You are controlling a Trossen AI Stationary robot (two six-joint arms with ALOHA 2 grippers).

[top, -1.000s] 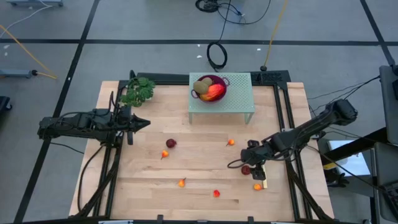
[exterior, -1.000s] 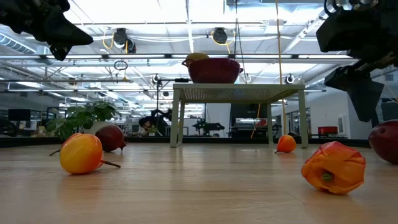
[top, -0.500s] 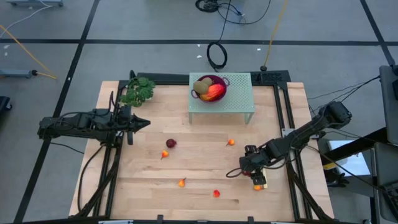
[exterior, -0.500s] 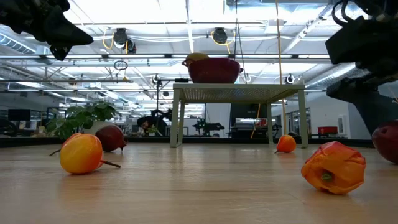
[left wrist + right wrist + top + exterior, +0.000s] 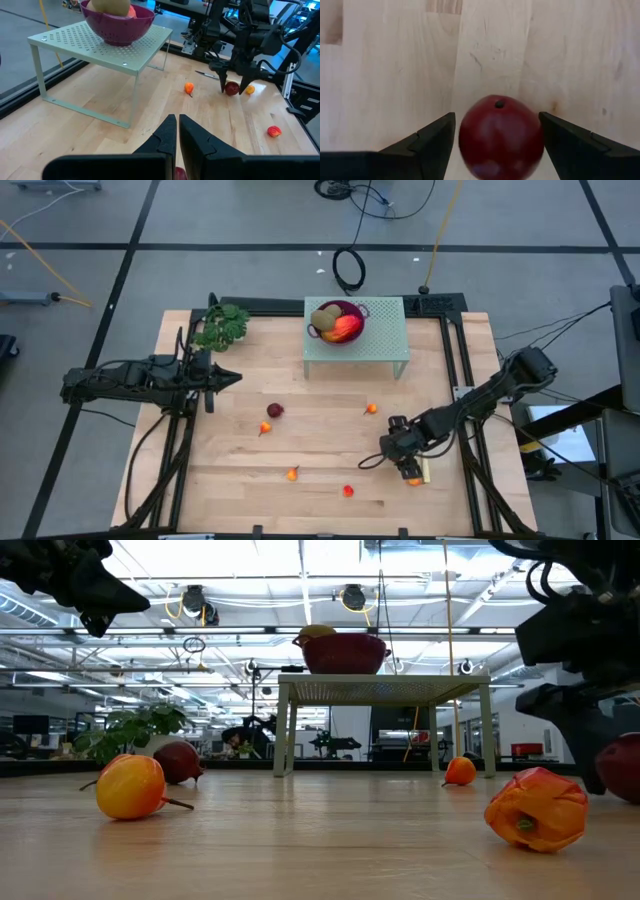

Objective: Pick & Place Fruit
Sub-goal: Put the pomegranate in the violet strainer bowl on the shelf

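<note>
A dark red ball fruit (image 5: 500, 134) rests on the wooden table near its right front. My right gripper (image 5: 234, 86) stands open over it, pointing steeply down, with one finger on either side of the ball; I see no touch. In the high view the gripper (image 5: 397, 448) hides the ball. My left gripper (image 5: 177, 121) waits shut above the table's left side (image 5: 232, 377). A purple bowl (image 5: 338, 320) holding an orange-red oval and kiwi-like ovals sits on a pale green perforated stand (image 5: 380, 340) at the back.
Loose fruit lie on the table: a small orange piece (image 5: 412, 478) beside my right gripper, a dark red ball (image 5: 275, 410), and orange ones (image 5: 265, 427), (image 5: 371, 408), (image 5: 292, 473). A leafy sprig (image 5: 222, 328) lies at the back left. A slim knife (image 5: 205, 74) lies near my right gripper.
My right gripper has come down and a little toward the table's near edge, onto the dark red ball, rolling slightly and staying open. The ball has kept its place.
</note>
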